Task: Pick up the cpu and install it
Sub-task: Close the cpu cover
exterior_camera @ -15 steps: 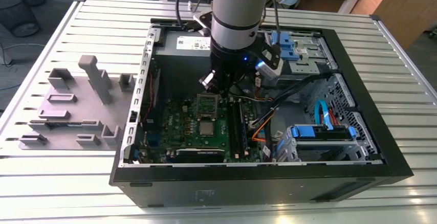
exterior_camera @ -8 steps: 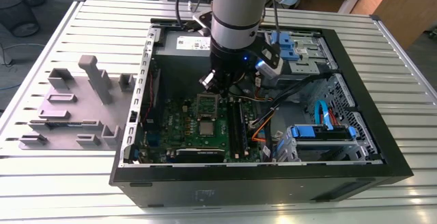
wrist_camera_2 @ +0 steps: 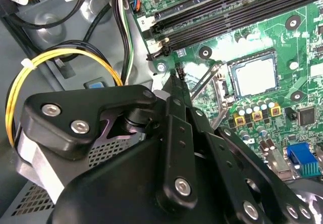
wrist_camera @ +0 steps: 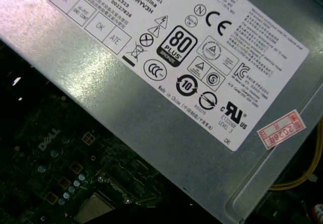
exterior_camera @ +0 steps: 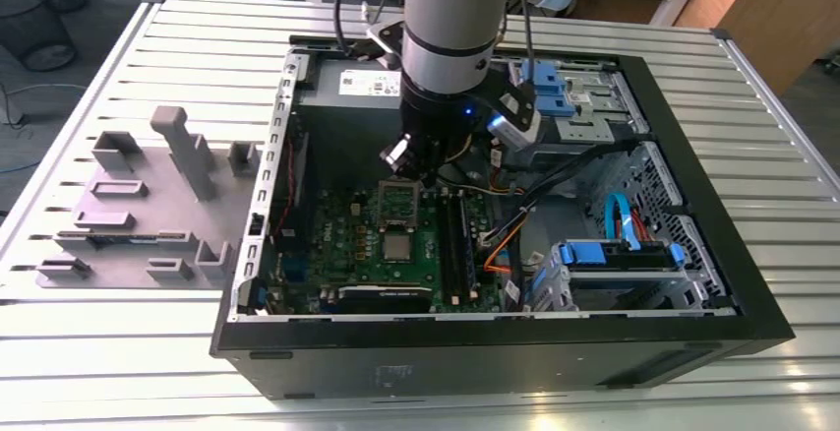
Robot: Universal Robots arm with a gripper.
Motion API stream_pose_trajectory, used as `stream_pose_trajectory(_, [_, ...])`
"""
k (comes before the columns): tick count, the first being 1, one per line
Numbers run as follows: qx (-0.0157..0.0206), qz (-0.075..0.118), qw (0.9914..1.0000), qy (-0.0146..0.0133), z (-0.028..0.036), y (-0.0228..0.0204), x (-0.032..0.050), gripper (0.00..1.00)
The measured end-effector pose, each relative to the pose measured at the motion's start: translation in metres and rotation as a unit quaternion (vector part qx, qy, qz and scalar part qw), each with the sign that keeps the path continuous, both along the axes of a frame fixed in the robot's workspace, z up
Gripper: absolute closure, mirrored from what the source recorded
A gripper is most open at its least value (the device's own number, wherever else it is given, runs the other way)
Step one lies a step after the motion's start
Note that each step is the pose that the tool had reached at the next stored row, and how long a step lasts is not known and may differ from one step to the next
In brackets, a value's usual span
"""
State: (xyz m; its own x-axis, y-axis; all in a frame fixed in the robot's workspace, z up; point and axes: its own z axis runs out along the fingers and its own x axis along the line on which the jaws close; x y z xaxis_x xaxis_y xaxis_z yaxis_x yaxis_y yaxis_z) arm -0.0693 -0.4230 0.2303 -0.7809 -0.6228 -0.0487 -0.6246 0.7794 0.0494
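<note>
I see a slatted metal table carrying an open PC case that lies on its side, with grey plastic holder blocks just beside the case on the exterior view's left.

The gripper has its jaws drawn together into one thin tip, and I see nothing clamped between them. In the second wrist view that tip hangs over the motherboard at its edge, close to a thin wire lever; I cannot tell whether it touches the lever.

The arm comes down nearly upright into the case, its wrist over the end of the board nearest the power supply.

The cpu lies flat in its socket on the motherboard, pale metal top facing up out of the case. It is square, so it has no long axis; its edges run in line with the socket around it. It sits apart from the gripper tip, farther from the power supply, with a dark square frame between the two.
</note>
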Motion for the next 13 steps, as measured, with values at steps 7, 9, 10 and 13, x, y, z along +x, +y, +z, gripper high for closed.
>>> stream_pose_trajectory(7, [0.0001,0.001,1.00000,-0.0001,0.0029,0.0001,-0.0001,0.89])
stream_pose_trajectory(9, [0.0000,0.002,1.00000,0.0000,0.0033,0.0001,-0.0001,0.89])
stream_pose_trajectory(10, [0.0000,0.002,1.00000,0.0000,0.0036,0.0001,-0.0001,0.89])
stream_pose_trajectory(13, [-0.0001,0.002,1.00000,0.0000,0.0047,0.0001,-0.0001,0.89])
